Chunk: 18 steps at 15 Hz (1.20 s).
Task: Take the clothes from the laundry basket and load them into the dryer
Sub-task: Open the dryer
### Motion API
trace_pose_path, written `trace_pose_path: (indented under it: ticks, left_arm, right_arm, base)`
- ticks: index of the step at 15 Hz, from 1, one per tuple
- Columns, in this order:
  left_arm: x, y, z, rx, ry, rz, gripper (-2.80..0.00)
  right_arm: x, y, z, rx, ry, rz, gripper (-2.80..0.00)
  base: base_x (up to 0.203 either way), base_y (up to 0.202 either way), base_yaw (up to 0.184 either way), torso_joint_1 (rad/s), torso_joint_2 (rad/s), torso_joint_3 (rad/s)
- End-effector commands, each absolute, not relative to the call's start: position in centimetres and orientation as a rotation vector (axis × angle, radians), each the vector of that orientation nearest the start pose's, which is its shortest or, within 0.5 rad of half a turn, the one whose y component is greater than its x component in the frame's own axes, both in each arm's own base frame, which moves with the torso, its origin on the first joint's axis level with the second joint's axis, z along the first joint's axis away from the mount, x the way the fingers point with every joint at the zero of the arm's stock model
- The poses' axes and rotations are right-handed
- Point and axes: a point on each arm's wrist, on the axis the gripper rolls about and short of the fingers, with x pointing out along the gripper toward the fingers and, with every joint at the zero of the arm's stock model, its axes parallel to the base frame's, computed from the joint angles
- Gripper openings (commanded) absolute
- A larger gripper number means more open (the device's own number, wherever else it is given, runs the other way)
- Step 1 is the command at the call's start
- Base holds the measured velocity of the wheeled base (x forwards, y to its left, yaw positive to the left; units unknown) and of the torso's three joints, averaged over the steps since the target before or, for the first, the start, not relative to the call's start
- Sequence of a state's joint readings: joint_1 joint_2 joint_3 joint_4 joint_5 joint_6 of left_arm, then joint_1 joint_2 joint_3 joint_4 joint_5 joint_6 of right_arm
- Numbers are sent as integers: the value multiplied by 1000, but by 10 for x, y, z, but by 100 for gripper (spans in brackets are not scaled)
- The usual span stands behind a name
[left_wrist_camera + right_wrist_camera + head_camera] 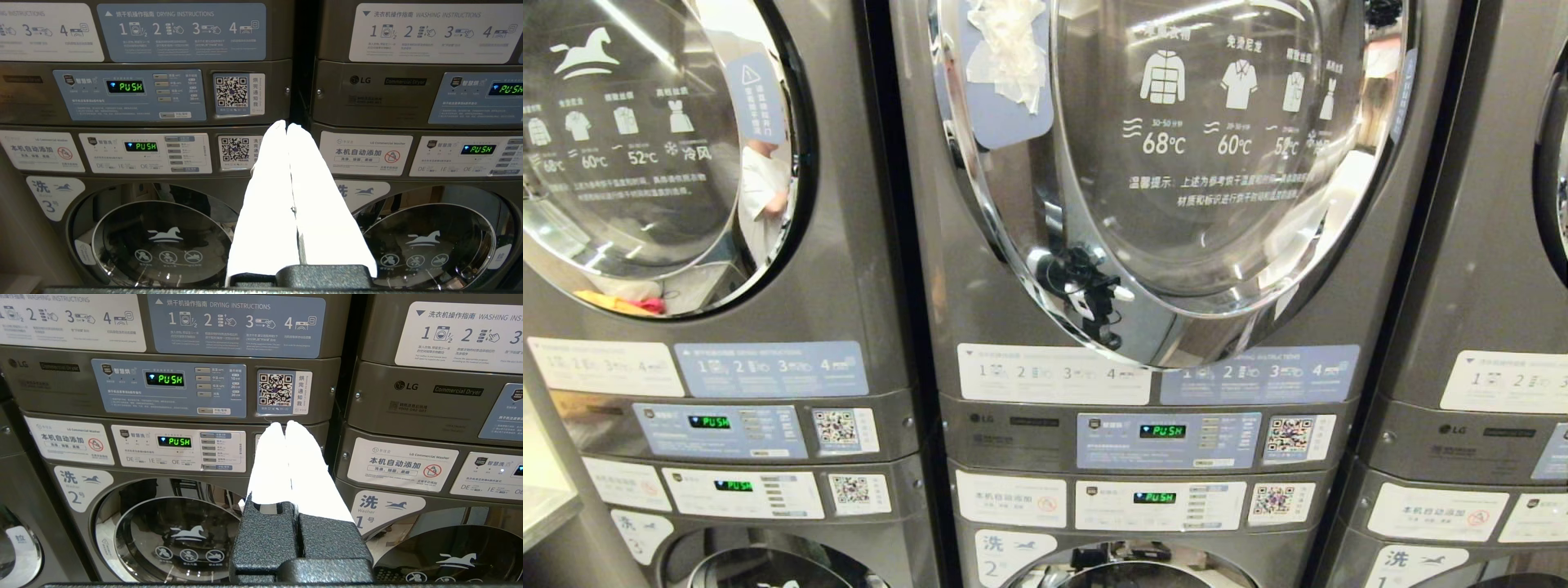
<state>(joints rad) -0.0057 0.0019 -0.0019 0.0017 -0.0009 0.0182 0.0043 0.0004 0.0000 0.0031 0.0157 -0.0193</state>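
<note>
Your left claw [286, 127] and right claw [284, 425] both sit pressed together, empty, facing the grey steel stacked dryer [1135, 204], its round door seemingly shut at upper centre.

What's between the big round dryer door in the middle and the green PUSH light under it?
In the head view, a row of instruction stickers sits between the dryer door and the green PUSH display, white on the left, blue on the right.
</note>
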Motion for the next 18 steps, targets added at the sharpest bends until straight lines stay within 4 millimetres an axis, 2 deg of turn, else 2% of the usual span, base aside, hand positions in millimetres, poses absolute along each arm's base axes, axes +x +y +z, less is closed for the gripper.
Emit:
trace_pose_path:
  ticks: [1, 2, 4, 6, 8, 10, 13, 18]
  left_arm:
    - [-23, 0, 76, 24, 0, -12, -280]
    - [-23, 0, 78, 57, -12, -23, -280]
    - [-32, -2, 105, 78, -111, -116, -280]
    - [-40, -6, 135, 97, -153, -296, -280]
    - [-36, -8, 161, 84, -133, -386, -280]
    - [-24, -9, 183, 36, -78, -460, -280]
    - [11, -12, 212, -11, 27, -571, -280]
    - [120, -23, 258, -63, 58, -642, -280]
  right_arm:
    - [-23, 0, 75, -21, 0, 21, -280]
    - [-23, 0, 75, -26, 0, 21, -280]
    - [-23, 0, 75, -19, 1, 23, -280]
    - [-23, 0, 75, -31, 0, 21, -280]
    - [-23, 0, 75, -32, 0, 23, -280]
    - [-23, 0, 75, -29, 0, 23, -280]
    - [-23, 0, 75, -29, 0, 23, -280]
    - [-23, 0, 75, -31, 0, 23, -280]
  base:
    - [0, 0, 0, 0, 0, 0]
    - [0, 0, 0, 0, 0, 0]
    - [0, 0, 0, 0, 0, 0]
    - [0, 0, 0, 0, 0, 0]
    - [0, 0, 0, 0, 0, 0]
    - [0, 0, 0, 0, 0, 0]
    - [0, 0, 0, 0, 0, 0]
    - [0, 0, 0, 0, 0, 0]
